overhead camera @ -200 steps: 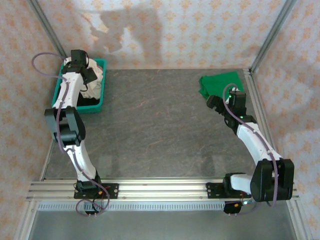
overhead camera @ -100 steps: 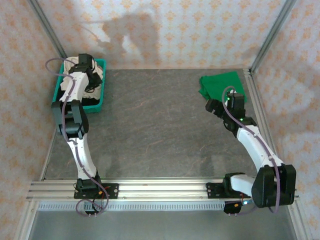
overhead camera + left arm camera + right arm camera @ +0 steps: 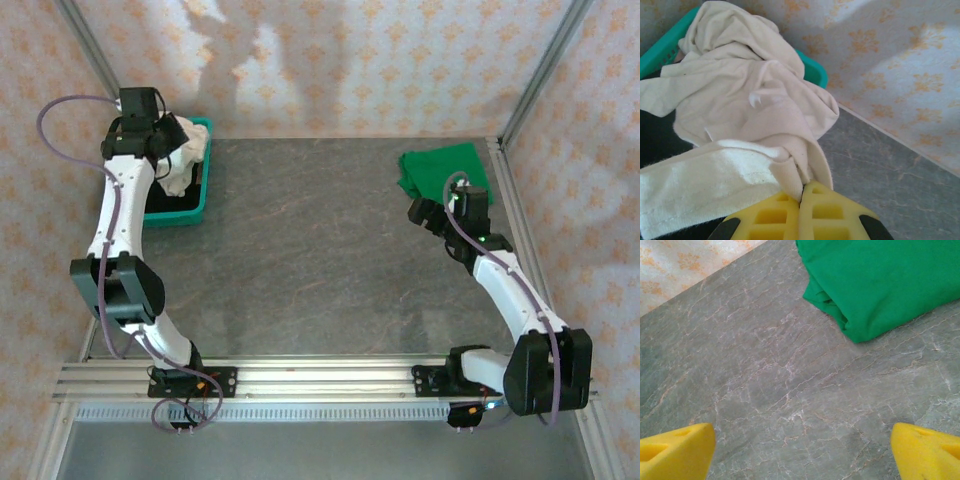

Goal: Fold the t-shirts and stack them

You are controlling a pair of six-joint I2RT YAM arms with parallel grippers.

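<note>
Overhead camera looks down from behind the arm bases (image 3: 195, 380) over the whole worktop (image 3: 300, 260); it shares the teal basket (image 3: 178, 214) with the close left wrist view, the green t-shirt (image 3: 440, 170) with the right.

- Three t-shirts are being counted: one cream t-shirt (image 3: 755, 100), one black t-shirt and one green t-shirt (image 3: 880, 280).
- One teal basket (image 3: 178, 214) is being counted.
- Two grippers are being counted: the left gripper (image 3: 802, 190) and the right gripper (image 3: 802, 440).
- One surface (image 3: 320, 260) is being counted.
</note>
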